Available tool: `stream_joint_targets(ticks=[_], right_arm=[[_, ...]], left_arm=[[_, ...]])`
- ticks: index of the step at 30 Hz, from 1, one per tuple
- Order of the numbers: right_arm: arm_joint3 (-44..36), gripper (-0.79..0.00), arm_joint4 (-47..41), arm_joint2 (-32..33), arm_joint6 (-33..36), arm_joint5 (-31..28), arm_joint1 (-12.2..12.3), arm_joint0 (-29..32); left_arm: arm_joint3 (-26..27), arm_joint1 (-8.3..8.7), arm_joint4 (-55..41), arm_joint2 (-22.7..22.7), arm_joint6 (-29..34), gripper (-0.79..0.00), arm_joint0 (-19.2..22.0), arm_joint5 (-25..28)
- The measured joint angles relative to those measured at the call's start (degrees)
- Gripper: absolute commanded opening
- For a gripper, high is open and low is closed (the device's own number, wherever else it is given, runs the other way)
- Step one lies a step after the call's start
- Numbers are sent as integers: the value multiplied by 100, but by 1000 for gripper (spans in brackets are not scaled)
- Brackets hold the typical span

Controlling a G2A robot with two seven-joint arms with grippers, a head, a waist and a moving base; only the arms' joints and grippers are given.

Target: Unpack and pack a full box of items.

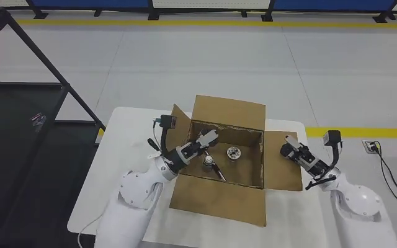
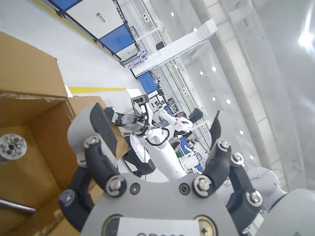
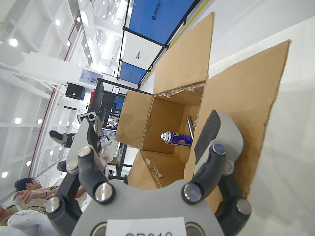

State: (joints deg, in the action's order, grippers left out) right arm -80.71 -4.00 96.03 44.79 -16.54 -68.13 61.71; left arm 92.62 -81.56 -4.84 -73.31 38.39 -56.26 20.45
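Left gripper [image 1: 208,137], jaws wide, is hovering over the open brown cardboard box [image 1: 226,111], probably lining up on the blue spray can [image 3: 176,138] standing inside; right gripper [image 1: 290,149], also wide, is hanging above a flap.

- The box [image 3: 241,94] is made of matt brown corrugated cardboard, roughly torn at the edges
- The spray can [image 3: 177,139] is finished in glossy blue and capped with white plastic
- The rod [image 3: 190,126] is seen as polished metal
- The pads [image 3: 206,133] of the right gripper [image 3: 152,126] are faced with black, grainy material
- The tabletop [image 1: 121,155] is finished smooth, matt white
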Motion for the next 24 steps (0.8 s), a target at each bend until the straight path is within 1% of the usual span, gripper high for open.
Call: stream_joint_targets(ticks=[1,4,7,12,16,24], right_arm=[[55,0,-1,-43,12,40,3,-30],[177,0,26,-159,-19,117,8,-113],[290,0,35,-312,11,207,9,-200],[470,0,136,-606,44,348,1,-375],[557,0,305,-817,-178,469,-12,-486],[569,0,303,-1060,-282,471,-21,-566]], left_arm=[[158,17,6,-36,4,0,-156,5],[375,38,-13,-56,-95,0,-385,85],[430,46,-203,-42,-170,0,-506,167],[401,48,-300,-13,-98,0,-519,126],[402,48,-297,-14,-101,0,-519,128],[402,48,-298,-14,-101,0,-519,128]])
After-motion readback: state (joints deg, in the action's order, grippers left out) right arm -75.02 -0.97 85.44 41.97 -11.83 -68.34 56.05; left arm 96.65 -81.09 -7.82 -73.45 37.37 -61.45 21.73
